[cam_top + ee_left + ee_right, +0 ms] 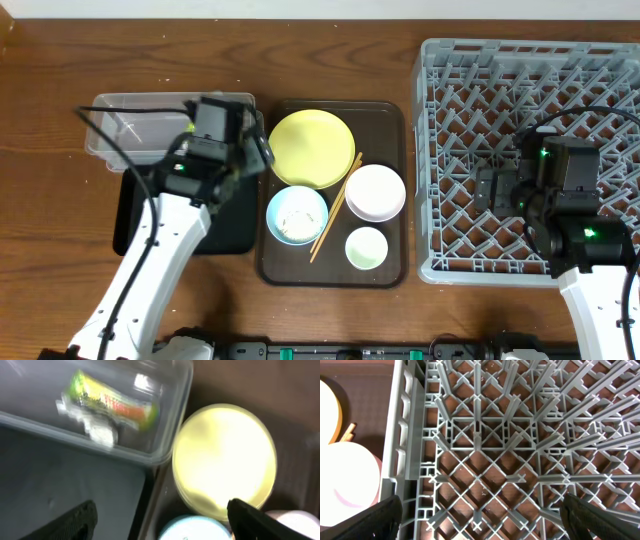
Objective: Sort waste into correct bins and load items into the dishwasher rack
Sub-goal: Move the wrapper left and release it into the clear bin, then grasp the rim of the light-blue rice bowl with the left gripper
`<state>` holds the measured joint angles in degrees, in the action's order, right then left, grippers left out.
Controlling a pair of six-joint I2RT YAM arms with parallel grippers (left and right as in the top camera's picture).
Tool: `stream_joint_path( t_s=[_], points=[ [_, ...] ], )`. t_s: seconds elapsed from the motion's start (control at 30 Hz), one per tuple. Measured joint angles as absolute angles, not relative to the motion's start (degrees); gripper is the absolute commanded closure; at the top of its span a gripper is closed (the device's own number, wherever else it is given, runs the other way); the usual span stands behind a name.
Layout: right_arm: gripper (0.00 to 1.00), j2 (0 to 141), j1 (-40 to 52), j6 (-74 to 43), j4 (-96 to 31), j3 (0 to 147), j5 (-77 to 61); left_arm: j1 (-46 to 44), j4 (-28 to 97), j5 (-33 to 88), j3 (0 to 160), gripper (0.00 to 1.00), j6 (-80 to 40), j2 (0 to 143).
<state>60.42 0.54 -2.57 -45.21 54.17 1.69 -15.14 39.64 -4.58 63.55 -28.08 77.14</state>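
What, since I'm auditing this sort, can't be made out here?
Overhead: the left arm covers much of the black tray and the right end of the clear tub.
Left wrist: the wrapper is blurred; its print is unreadable.
Overhead: what's in the blue bowl is too small to identify.
Right wrist: the white bowl is cut by the left edge.

I see the tub as clear glossy plastic, the wrapper in it shiny printed film, the rack matt grey plastic, the bench smooth grained wood.
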Motion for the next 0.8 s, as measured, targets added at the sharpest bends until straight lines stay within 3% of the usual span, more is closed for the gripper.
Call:
stream_joint_path(
  t_s=[0.47, 0.8],
  points=[
    [0.01, 60.4, 0.5, -2.6, -45.1, 54.2, 1.7, -23.4, 44.1, -4.7, 63.5, 0.15, -27.0, 78.0],
    [0.01, 60.4, 0.5, -2.6, -44.9, 54.2, 1.7, -28.9, 43.3, -4.7, 63.5, 0.16, -26.9, 87.2]
  ],
)
